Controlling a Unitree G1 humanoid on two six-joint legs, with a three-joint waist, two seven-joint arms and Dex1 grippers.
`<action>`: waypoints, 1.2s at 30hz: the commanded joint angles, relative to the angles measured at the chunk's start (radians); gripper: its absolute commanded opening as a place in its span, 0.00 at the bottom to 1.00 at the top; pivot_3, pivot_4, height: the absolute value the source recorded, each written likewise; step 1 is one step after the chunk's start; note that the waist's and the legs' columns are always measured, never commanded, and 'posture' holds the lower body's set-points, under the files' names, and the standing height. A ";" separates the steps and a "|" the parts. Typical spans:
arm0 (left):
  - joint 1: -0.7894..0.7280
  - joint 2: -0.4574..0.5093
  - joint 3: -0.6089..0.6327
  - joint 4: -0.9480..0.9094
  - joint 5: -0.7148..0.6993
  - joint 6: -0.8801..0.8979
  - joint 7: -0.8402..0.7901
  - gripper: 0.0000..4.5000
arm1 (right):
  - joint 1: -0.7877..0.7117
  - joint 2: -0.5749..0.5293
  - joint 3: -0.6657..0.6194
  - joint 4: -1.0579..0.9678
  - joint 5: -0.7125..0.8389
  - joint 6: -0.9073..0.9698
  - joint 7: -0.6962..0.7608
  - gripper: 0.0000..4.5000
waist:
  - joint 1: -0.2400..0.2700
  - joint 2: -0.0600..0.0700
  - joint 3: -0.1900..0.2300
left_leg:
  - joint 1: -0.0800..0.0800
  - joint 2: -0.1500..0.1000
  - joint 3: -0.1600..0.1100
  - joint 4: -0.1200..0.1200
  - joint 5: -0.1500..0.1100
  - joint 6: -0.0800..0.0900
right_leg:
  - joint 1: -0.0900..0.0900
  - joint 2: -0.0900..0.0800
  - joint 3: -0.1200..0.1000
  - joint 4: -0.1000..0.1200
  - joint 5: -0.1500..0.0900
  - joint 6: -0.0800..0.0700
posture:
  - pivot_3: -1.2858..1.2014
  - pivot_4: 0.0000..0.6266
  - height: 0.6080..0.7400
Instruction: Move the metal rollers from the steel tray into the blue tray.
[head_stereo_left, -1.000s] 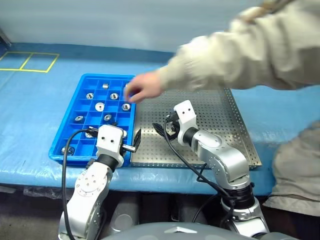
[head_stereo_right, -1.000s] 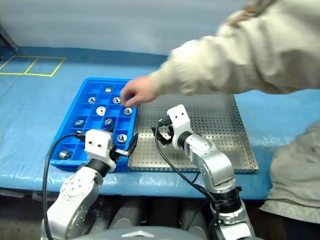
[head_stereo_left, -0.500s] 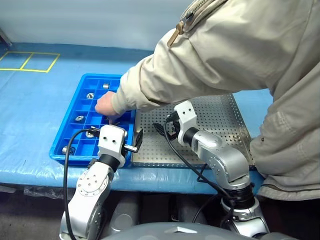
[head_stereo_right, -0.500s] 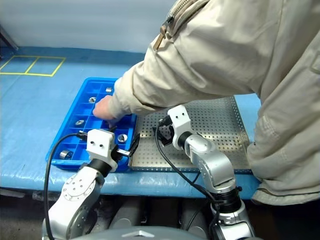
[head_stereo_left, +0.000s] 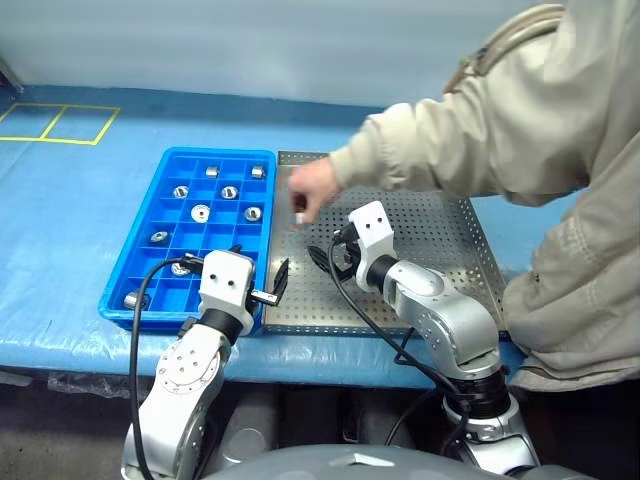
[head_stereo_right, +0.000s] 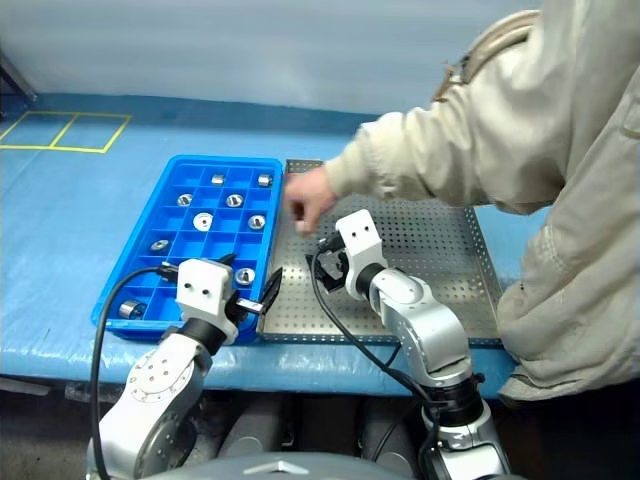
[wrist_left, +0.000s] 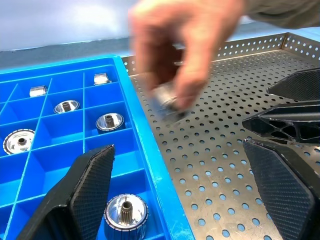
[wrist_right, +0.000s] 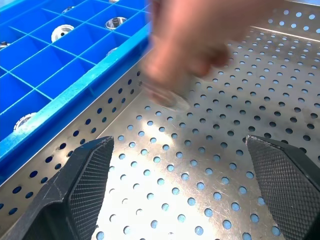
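Waiting looks wisest: both arms should hold off while a person's hand works over the steel tray, and reach only once it leaves. The left pincer is spread wide, grasping nothing, poised over the seam between the blue tray and the steel tray. The right pincer is likewise released and empty above the perforated floor. Beyond them, the hand pinches what seems a roller, low over the steel tray. Other rollers sit in the blue tray's compartments on the bench.
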 joint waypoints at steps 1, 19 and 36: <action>-0.004 0.002 -0.006 -0.011 0.003 -0.019 -0.001 1.00 | -0.003 -0.001 0.002 -0.035 0.007 -0.009 -0.004 1.00 | 0.000 0.000 0.000 | 0.000 0.000 0.000 0.000 0.000 0.000 | 0.000 0.000 0.000 0.000 0.000 0.000 | 0.60 0.24 1.00; -0.015 0.000 -0.006 -0.002 0.003 -0.017 0.000 1.00 | -0.005 -0.008 -0.004 -0.035 0.009 -0.007 -0.006 1.00 | 0.000 0.000 0.000 | 0.000 0.000 0.000 0.000 0.000 0.000 | 0.000 0.000 0.001 0.000 0.000 0.000 | 0.61 0.24 1.00; 0.001 -0.002 -0.011 -0.008 0.001 -0.016 0.001 1.00 | 0.001 -0.018 -0.002 -0.047 0.008 0.004 -0.008 1.00 | 0.000 0.000 0.000 | 0.000 0.001 0.000 0.000 0.000 0.000 | 0.000 0.000 0.001 0.000 0.000 0.000 | 0.60 0.24 1.00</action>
